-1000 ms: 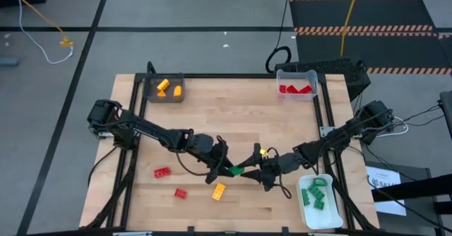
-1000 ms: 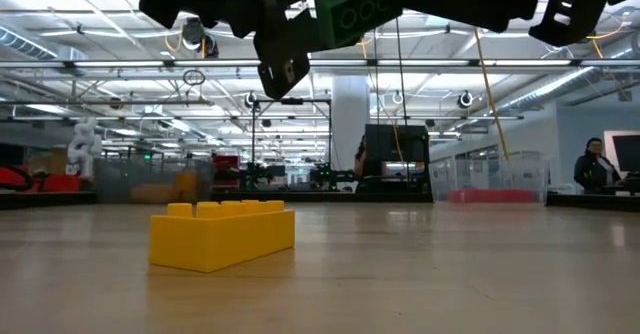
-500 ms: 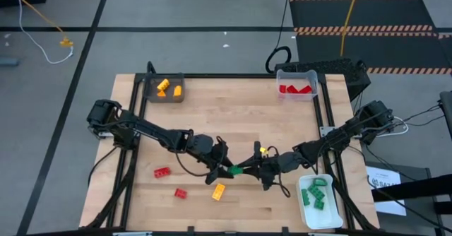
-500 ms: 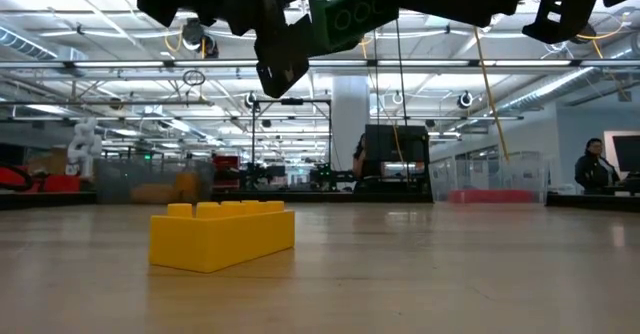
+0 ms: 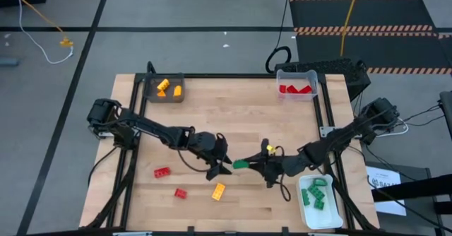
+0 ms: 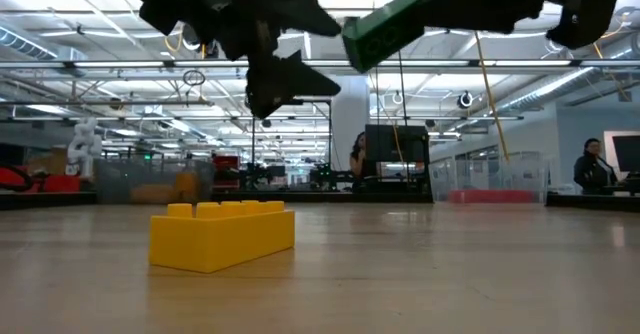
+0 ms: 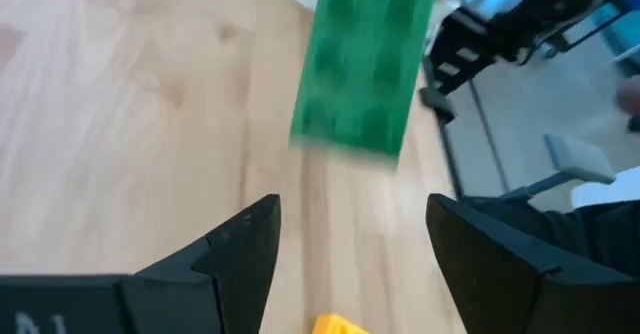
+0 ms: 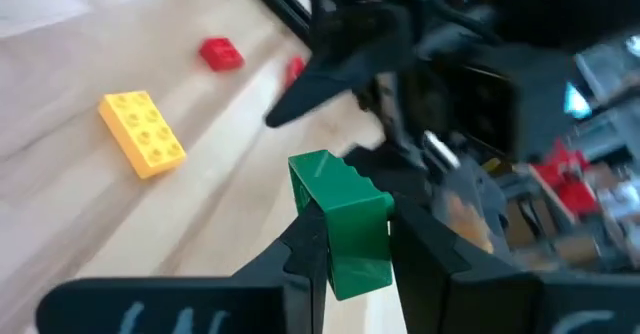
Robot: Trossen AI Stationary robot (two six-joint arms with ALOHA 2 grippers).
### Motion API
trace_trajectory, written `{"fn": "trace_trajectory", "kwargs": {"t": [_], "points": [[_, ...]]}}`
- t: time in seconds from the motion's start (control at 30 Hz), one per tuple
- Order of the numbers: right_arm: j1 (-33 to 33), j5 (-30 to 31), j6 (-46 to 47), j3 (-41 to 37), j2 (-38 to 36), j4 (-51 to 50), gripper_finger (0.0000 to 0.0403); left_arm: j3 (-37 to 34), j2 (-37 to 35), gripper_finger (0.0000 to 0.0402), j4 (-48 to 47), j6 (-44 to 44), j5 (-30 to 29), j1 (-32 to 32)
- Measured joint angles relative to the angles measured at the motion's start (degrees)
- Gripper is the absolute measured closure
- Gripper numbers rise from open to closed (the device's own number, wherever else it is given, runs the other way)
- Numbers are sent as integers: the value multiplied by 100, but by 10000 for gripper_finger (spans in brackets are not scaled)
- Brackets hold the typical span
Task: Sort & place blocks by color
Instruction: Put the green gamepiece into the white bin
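A green block (image 5: 240,163) hangs in the air above the table's middle, shut in my right gripper (image 5: 250,164), which reaches in from the right. My left gripper (image 5: 224,167) stands open just left of the block, apart from it; in the left wrist view the block (image 7: 365,69) floats beyond the open fingers (image 7: 350,209). A yellow block (image 5: 219,191) lies flat on the wood below them, and the low view shows it (image 6: 222,236) under both grippers. Two red blocks (image 5: 162,172) (image 5: 181,193) lie toward the near left. My right gripper (image 8: 345,229) pinches the green block by its end nearest the wrist (image 8: 350,259), one finger (image 8: 305,254) on each long side. The fingers come about level from the table's right, along the block. The block is lifted clear, and its free end (image 6: 362,42) tilts down toward my left gripper.
A grey bin with yellow blocks (image 5: 164,88) sits at the far left, a clear bin with red blocks (image 5: 296,85) at the far right, and a white bin with green blocks (image 5: 319,201) at the near right edge. A person (image 6: 592,164) stands far behind the table.
My left gripper has opened and let go of the green block, which both grippers held a second ago. My right gripper has drawn back a little toward the table's right with the block, and the block's free end has tipped downward.
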Motion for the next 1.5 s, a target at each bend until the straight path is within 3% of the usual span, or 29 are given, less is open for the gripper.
{"fn": "trace_trajectory", "kwargs": {"t": [0.17,0.37,0.57,0.87,1.1,1.37,1.5], "points": [[150,469,883,0,-712,-1037,338,0,0,147,-203,60,0,106],[332,338,2281,0,-1509,-2547,338,0,0,147,-225,54,0,191],[603,-1094,3798,0,-2259,-3266,338,0,0,147,-227,44,2,186],[991,-2677,6779,0,-3196,-4269,335,-2,0,147,-393,40,0,193],[1206,-5202,9400,0,-3423,-5196,332,-2,0,147,-389,37,0,193],[1532,-5116,10593,-418,-3165,-5454,328,-2,0,147,-393,22,0,193],[1732,-5659,11282,-994,-3033,-5146,308,-2,0,147,-511,24,0,193]]}}
